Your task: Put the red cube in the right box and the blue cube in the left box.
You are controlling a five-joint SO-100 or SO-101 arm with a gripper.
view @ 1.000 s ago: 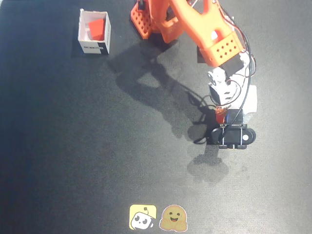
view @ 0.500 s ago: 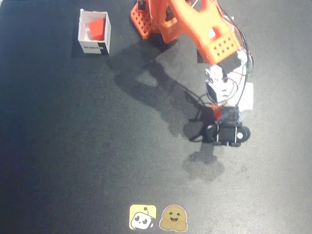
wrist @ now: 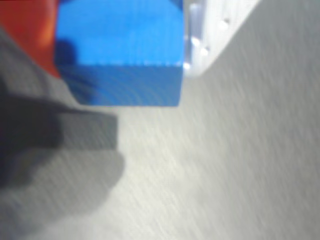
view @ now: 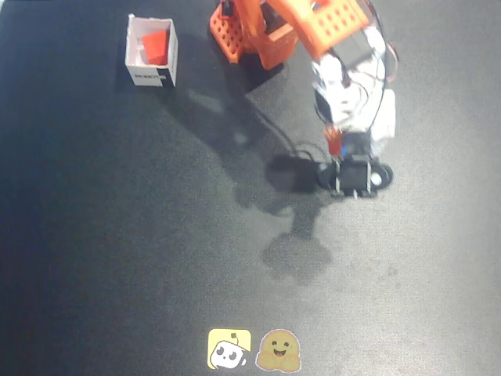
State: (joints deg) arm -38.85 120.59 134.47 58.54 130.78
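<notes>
Blue cube: held clamped in the end effector, above the dark bench, right of centre. Judged light, rigid, smooth; flat opposite faces suit gripping. Red cube: lodged inside a white box, far left.

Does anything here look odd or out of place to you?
Mostly tidy. In the fixed view only one box shows, with the red cube sitting tilted inside it. The wrist view shows the blue cube gripped in the tool, blurred as if mid-motion. Two cartoon stickers lie on the mat's near edge.
</notes>
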